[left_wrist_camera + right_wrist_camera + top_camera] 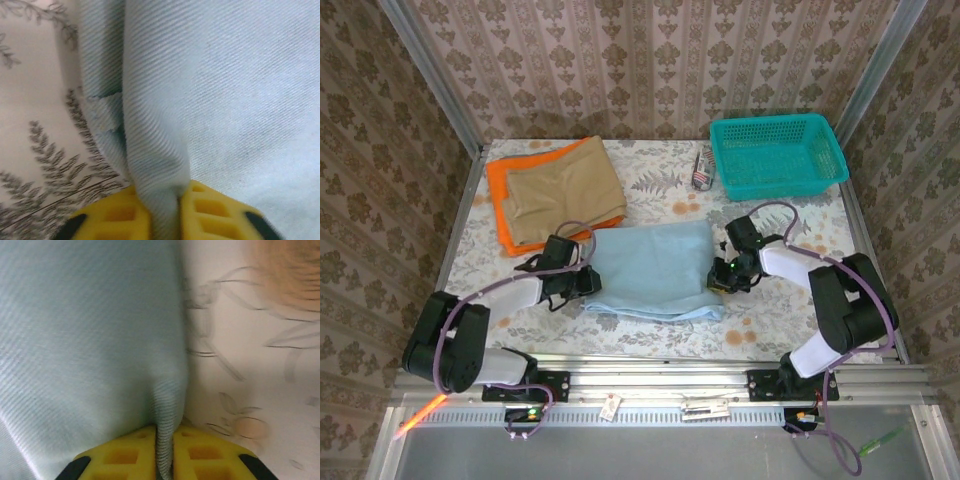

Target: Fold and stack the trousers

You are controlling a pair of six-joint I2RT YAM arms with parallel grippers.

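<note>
Trousers (655,268), one pair, pale light-blue twill, folded to a squarish packet lying flat on the floral table (790,320) at the centre of the top view. The upper face is smooth. The lower edge shows uneven layers, with a lip of cloth protruding at lower left, and a small tab, perhaps a belt loop, sits on the left edge in the left wrist view. The left gripper (166,202) has its yellow pads closed on a pinched ridge of the packet's left edge. The right gripper (165,445) is closed likewise on a thin fold of the right edge. How many layers either pinch has caught cannot be told. Risks, as judged: a grip on the upper layers alone would let the lower ones drop and open the fold on lifting, unequal travel of the two arms would skew or sag the packet, and a low carry could drag it into the stack. Nearby, a tan folded garment (565,195) rests on an orange folded garment (498,205) at upper left. A teal basket (785,186) stands at upper right.
</note>
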